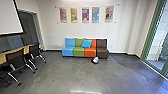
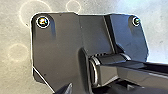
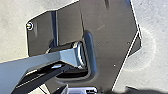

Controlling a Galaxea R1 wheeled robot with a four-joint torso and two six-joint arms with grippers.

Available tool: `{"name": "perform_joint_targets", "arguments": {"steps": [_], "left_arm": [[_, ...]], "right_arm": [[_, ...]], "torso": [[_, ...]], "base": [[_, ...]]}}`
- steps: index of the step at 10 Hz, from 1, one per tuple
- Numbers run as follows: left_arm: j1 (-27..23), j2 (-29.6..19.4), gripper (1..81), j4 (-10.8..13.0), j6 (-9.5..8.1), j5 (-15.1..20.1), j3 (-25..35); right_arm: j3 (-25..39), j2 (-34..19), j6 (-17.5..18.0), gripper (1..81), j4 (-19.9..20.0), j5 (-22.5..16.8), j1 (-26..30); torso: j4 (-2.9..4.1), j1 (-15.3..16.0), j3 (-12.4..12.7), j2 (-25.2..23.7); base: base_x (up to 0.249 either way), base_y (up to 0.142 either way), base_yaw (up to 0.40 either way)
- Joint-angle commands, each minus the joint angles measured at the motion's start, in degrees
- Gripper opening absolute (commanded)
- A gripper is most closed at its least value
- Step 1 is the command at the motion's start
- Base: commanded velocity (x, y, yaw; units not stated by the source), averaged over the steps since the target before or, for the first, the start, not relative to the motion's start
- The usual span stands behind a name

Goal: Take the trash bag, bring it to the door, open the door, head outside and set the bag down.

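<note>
Both wrists point down; the bag (image 1: 95,60) sits on the floor (image 1: 65,75).

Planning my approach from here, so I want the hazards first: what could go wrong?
The bag lies on the floor right in front of the sofa, so the base or an arm could bump the seats when reaching for it.
Chairs on the left have splayed legs that might catch the base if it drifts that way.
The green-framed glass on the right could get knocked in a wide turn.
</note>
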Motion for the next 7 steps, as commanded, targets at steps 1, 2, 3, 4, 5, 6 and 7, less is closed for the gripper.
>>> {"name": "perform_joint_targets", "arguments": {"steps": [1, 2, 3, 4, 5, 6, 7], "left_arm": [[-3.25, 0.04, 81.1, 0.5, -0.02, 3.14, 0.2], [-3.25, 0.13, 81.1, 0.5, -0.02, 3.14, 0.2], [-3.17, 0.22, 81.1, 0.5, -0.02, 3.14, 0.2], [-3.25, 0.22, 81.1, 0.5, -0.02, 3.14, 0.2], [-3.25, 0.22, 81.1, 0.5, -0.02, 3.14, 0.2], [-3.17, 0.22, 81.1, 0.5, -0.02, 3.14, 0.2], [-3.17, 0.22, 81.1, 0.5, -0.02, 3.14, 0.2]], "right_arm": [[0.21, -0.71, -0.27, 81.1, -0.28, -3.66, 2.09], [0.21, -0.71, -0.18, 81.1, -0.28, -3.66, 2.09], [0.21, -0.79, -0.18, 81.1, -0.28, -3.66, 2.17], [0.21, -0.79, -0.18, 81.1, -0.28, -3.66, 2.09], [0.21, -0.79, -0.18, 81.1, -0.28, -3.66, 2.09], [0.21, -0.79, -0.18, 81.1, -0.28, -3.66, 2.09], [0.21, -0.79, -0.18, 81.1, -0.28, -3.66, 2.09]], "torso": [[0.0, 0.0, 0.0, 0.0], [0.0, -0.01, 0.0, 0.0], [0.0, 0.02, 0.0, 0.0], [0.0, 0.02, 0.0, 0.0], [0.0, 0.0, 0.0, 0.0], [0.0, 0.0, 0.0, 0.0], [0.0, 0.02, 0.0, 0.0]], "base": [[0.193, -0.064, 0.0], [0.193, -0.064, 0.0], [0.194, -0.064, 0.0], [0.194, -0.064, 0.0], [0.193, -0.064, 0.0], [0.193, -0.064, 0.0], [0.193, -0.063, 0.0]]}}
